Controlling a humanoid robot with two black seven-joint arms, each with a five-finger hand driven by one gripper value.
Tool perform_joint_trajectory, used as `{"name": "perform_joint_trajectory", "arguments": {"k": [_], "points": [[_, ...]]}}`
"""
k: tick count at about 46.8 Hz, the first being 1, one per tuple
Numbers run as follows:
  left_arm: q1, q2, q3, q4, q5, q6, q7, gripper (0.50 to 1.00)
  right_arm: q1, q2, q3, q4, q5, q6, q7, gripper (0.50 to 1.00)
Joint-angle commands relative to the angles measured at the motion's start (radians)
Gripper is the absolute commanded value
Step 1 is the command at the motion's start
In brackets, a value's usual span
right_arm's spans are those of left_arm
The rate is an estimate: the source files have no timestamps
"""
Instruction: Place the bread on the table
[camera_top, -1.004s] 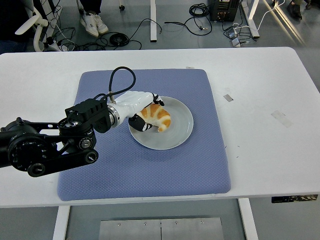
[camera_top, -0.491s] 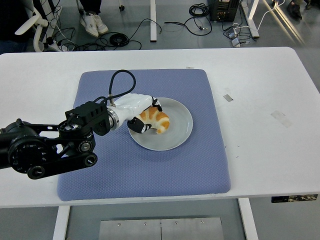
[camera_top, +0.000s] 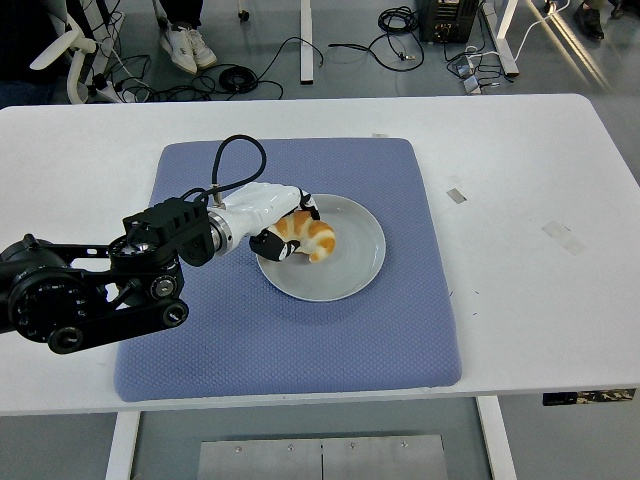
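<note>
Already the white-shelled left hand (camera_top: 283, 232) is curled around the golden-brown crescent bread (camera_top: 307, 238) over the left part of the round grey plate (camera_top: 355, 270), its long axis running right from the fingers.

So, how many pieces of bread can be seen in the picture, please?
1. The bread, a croissant, is on the grey plate at the centre of the blue mat, and the left hand has its fingers closed around it. No other bread shows.
</note>
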Motion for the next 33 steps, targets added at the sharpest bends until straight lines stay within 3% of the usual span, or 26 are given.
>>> {"name": "perform_joint_trajectory", "arguments": {"k": [1, 14, 33], "points": [[-0.002, 0.007, -0.006, 0.0, -0.002, 0.002, -0.002, 0.51, 0.0, 0.0, 0.0, 0.0, 0.0, 0.0, 0.0, 1.0], [-0.005, 0.027, -0.026, -0.002, 0.001, 0.0, -0.002, 0.51, 0.0, 0.0, 0.0, 0.0, 0.0, 0.0, 0.0, 1.0], [-0.025, 0.113, -0.044, -0.003, -0.003, -0.001, -0.003, 0.5, 0.0, 0.0, 0.0, 0.0, 0.0, 0.0, 0.0, 1.0]]}}
